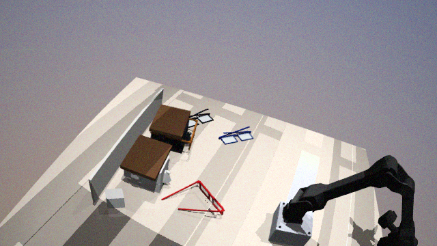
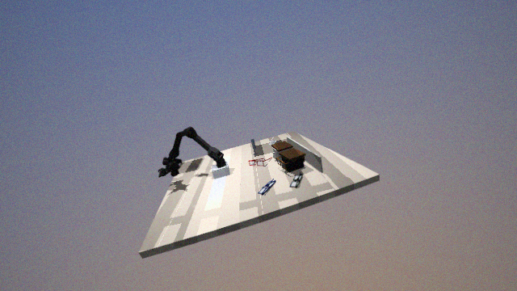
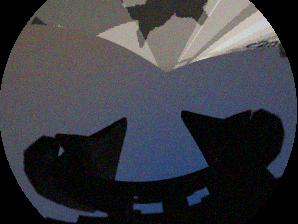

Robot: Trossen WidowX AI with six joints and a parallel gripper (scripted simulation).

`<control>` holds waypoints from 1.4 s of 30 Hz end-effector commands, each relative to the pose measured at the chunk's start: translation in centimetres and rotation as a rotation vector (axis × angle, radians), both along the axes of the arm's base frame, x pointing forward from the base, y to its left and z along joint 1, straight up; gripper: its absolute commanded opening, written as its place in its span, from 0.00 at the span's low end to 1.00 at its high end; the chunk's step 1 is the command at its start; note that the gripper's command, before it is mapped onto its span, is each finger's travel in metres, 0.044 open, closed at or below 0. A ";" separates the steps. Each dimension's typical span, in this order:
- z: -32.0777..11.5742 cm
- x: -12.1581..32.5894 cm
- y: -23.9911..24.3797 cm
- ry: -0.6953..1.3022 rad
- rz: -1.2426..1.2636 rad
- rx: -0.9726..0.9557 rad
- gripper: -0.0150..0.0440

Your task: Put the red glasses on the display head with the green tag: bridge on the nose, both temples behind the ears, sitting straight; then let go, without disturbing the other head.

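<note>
The red glasses (image 1: 201, 198) (image 2: 259, 162) lie on the table (image 1: 259, 171) with their temples spread open, in front of the nearer display head. Two display heads with brown tops stand side by side before a grey panel: the nearer one (image 1: 147, 157) (image 2: 281, 145) has a pale body, the farther one (image 1: 169, 123) (image 2: 292, 155) a dark body. No green tag shows in any view. My gripper (image 3: 154, 117) (image 2: 163, 171) is open and empty. It hangs beyond the table's edge, far from the glasses, at the end of the folded arm (image 1: 341, 191).
An orange frame (image 1: 194, 131) sits at the farther head's front. Blue glasses (image 1: 236, 136) (image 2: 266, 187) and black glasses (image 1: 201, 117) (image 2: 296, 180) lie folded on the table. A tall grey panel (image 1: 130, 143) stands behind the heads, and a small grey block (image 1: 115, 197) stands beside it.
</note>
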State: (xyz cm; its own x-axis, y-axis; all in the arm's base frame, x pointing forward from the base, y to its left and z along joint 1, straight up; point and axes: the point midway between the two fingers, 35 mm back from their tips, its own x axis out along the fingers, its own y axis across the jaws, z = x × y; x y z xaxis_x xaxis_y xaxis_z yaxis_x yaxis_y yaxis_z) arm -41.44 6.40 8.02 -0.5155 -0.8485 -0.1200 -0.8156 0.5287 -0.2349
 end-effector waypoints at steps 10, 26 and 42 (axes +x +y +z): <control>-0.2 0.2 1.2 -0.007 -0.032 0.017 0.91; -3.2 15.2 23.5 -0.152 -0.639 0.441 0.59; -4.6 38.6 30.3 -0.469 -1.060 0.629 0.59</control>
